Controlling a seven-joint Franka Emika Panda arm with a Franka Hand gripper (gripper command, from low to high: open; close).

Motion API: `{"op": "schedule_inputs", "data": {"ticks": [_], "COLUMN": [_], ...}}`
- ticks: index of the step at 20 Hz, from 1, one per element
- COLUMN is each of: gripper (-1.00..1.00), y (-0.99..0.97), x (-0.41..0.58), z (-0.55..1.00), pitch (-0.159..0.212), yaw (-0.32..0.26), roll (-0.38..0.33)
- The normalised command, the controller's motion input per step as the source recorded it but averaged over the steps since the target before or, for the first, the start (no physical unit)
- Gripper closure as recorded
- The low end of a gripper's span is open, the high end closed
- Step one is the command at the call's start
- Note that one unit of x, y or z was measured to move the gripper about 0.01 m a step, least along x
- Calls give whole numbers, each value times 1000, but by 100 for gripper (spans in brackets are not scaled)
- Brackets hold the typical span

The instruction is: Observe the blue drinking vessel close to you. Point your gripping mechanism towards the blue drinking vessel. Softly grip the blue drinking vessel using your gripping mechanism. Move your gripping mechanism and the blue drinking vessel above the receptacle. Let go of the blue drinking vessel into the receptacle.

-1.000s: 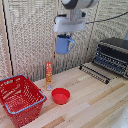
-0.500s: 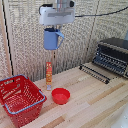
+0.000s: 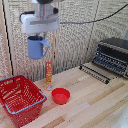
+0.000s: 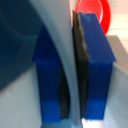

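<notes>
**Ana:** High over the surface (image 3: 95,100), toward its back edge, the claw (image 3: 40,39) holds the blue mug (image 3: 37,47) by its wall. The wrist view shows the fingers (image 4: 80,55) pinched on the mug's rim, one inside and one outside.

**Ben:** Is it over the red basket (image 3: 20,97) yet?

**Ana:** No. The basket sits at the front corner on the exterior view's left, and the mug hangs well above it and further back.

**Ben:** What could go wrong?

**Ana:** A thin pinch on a smooth wall may let the mug tilt or slip during travel. Released too early, it would likely strike the basket's blue rim or the bare surface. Released from this height, I'd expect a hard landing or a bounce out.

**Ben:** Anything below it?

**Ana:** An orange bottle (image 3: 49,74) and the red bowl (image 3: 60,95), both just beside the basket.

**Ben:** Count?

**Ana:** One mug, one basket, one bowl, one bottle, one toaster oven (image 3: 112,55) with its door down, one claw.
</notes>
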Motion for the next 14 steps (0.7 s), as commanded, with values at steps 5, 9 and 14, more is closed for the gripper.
{"op": "schedule_inputs", "data": {"ticks": [5, 9, 14], "gripper": [100, 100, 100], "y": [1000, 993, 795], "x": [4, 1, 0], "z": [-458, -716, -802], "pitch": [-3, -19, -5], "yaw": [0, 0, -6], "roll": [-24, -88, -223]}}
